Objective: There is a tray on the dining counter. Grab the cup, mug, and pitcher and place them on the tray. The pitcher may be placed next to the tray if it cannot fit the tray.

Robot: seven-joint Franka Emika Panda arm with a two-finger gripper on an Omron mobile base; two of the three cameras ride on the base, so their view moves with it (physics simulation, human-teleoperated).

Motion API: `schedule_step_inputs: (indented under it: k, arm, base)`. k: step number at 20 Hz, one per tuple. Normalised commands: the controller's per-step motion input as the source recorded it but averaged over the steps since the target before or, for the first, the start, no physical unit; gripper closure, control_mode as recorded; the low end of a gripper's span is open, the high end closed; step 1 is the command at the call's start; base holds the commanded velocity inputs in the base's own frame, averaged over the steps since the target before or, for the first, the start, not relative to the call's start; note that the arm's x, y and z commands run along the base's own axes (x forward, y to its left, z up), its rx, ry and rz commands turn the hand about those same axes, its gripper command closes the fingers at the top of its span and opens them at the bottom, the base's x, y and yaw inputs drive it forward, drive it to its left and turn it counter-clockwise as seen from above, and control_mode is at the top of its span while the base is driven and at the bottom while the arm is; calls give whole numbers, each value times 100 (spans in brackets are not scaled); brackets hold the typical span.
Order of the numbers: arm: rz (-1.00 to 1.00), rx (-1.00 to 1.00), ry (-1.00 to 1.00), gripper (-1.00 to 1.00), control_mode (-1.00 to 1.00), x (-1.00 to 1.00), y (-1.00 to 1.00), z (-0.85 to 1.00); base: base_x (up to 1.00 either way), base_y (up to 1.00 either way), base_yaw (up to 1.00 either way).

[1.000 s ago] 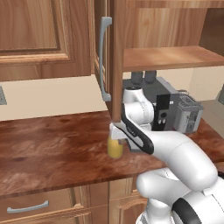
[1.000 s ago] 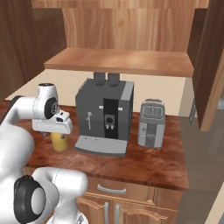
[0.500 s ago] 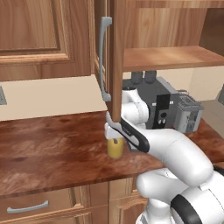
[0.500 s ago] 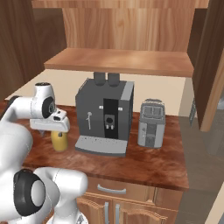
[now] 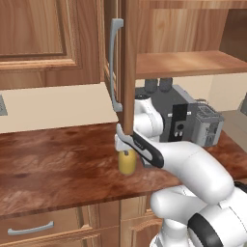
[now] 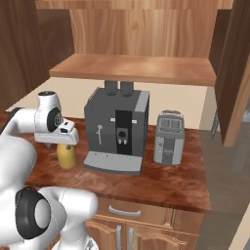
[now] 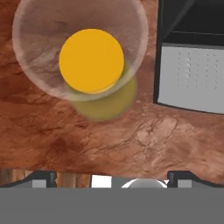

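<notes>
A: What's under you? Materials, quick.

B: Mustard-yellow, round-bodied pitcher [image 5: 126, 163], smooth and matte, wide mouth with a pale translucent rim. From my hand camera I look straight down its mouth [image 7: 92, 61]: flat yellow disc inside a glassy ring. It stands upright on the mottled reddish-brown wood-grain counter [image 5: 53, 164].

A: Where relative to the coffee machine?

B: Just left of the boxy dark grey coffee machine [image 6: 116, 129], near its pale perforated drip tray [image 7: 192, 78], not touching. A small silver toaster [image 6: 169, 137] sits on the machine's far side.

A: Your claw?

B: My claw [image 5: 124, 146] hangs just in front of the pitcher, jaws spread as wide as they go, holding nothing. Can't tell whether the tips touch the rim.

A: Anything in the pitcher?

B: Can't tell, just solid yellow.

A: Room to move?

B: An open wooden cabinet door [image 5: 126, 62] with a grey handle hangs close above my wrist. Bare counter left of the pitcher; counter front edge near it.
</notes>
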Motion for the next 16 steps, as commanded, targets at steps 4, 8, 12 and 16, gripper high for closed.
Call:
schedule_step_inputs:
  k: [4, 8, 12, 16]
  arm:
    - [0, 0, -1, -100, -100, 15, 0, 0]
    - [0, 0, -9, -100, -100, 4, 0, 0]
    - [0, 3, -16, -100, -100, 0, 0, 0]
    - [0, 6, -13, -100, -100, 0, 0, 0]
  base:
    - [0, 0, 0]
    - [0, 0, 0]
    - [0, 0, 0]
    - [0, 0, 0]
